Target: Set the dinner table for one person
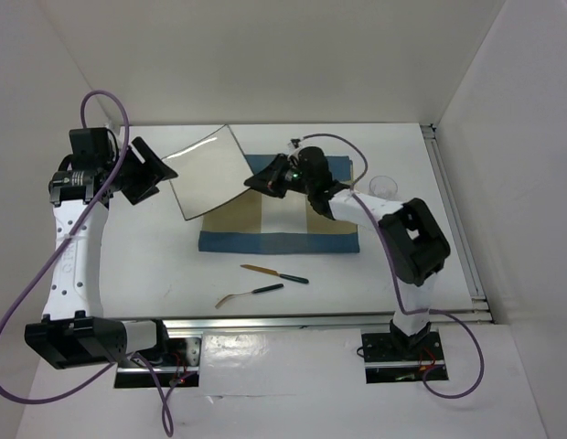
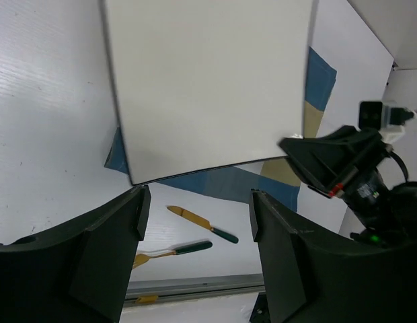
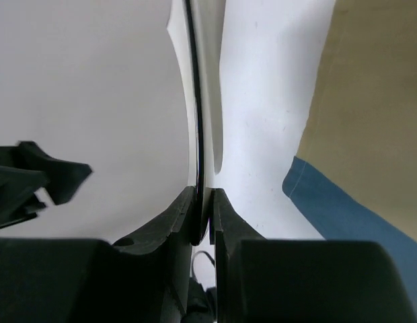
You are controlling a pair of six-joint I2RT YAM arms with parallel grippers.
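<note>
The white square plate point(image 1: 206, 169) hangs tilted over the left end of the blue-and-tan striped placemat point(image 1: 283, 224) on the white dinner table point(image 1: 128, 265). My right gripper point(image 1: 256, 183) is shut on the plate's right edge; in the right wrist view its jaws point(image 3: 203, 202) pinch the thin plate rim point(image 3: 198, 101). My left gripper point(image 1: 160, 174) is open and empty at the plate's left edge. In the left wrist view the plate point(image 2: 208, 87) lies just ahead of the spread gripper point(image 2: 198, 215), apart from the fingertips.
A gold knife with a dark handle point(image 1: 274, 273) and a matching fork point(image 1: 250, 294) lie on the table in front of the placemat; both show in the left wrist view, the knife point(image 2: 202, 224) and the fork point(image 2: 175, 250). A clear glass point(image 1: 382, 187) stands right of the placemat. A metal rail point(image 1: 311, 320) edges the near side.
</note>
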